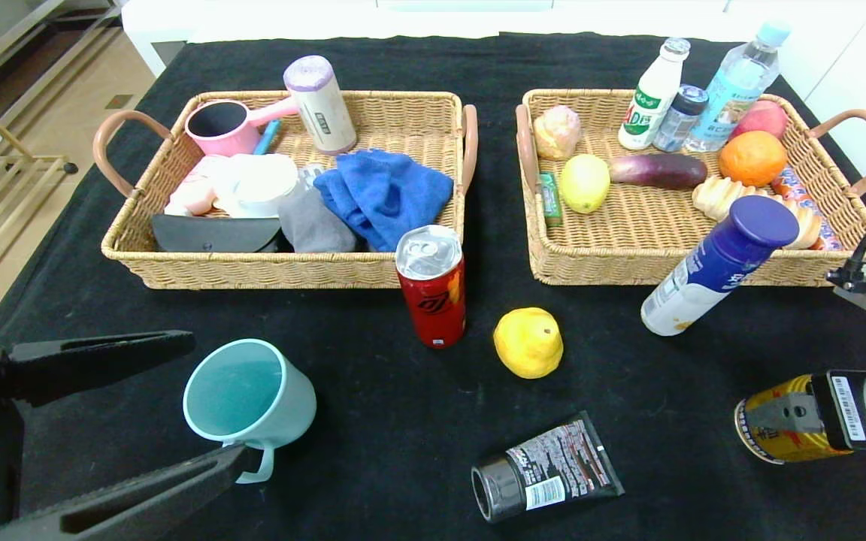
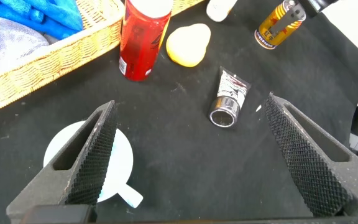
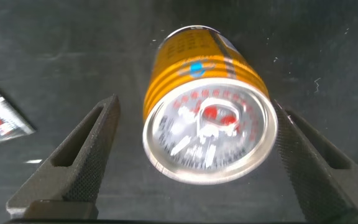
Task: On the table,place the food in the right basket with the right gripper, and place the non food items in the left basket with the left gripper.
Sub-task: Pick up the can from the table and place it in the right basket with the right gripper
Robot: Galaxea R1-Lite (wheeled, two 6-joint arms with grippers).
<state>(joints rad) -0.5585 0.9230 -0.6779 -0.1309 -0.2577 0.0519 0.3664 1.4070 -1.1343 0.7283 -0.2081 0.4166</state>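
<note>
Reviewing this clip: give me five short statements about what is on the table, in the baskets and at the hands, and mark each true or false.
1. The red drink can stands upright on the black cloth, outside both baskets. True.
2. The right hand has its fingers open on either side of the yellow drink can. True.
3. The light blue mug is inside the left wicker basket. False: it stands on the cloth in front of that basket, between the left hand's open fingers.
4. The purple eggplant lies in the right wicker basket. True.
5. The black squeeze tube stands upright on its cap. False: it lies flat on the cloth.
</note>
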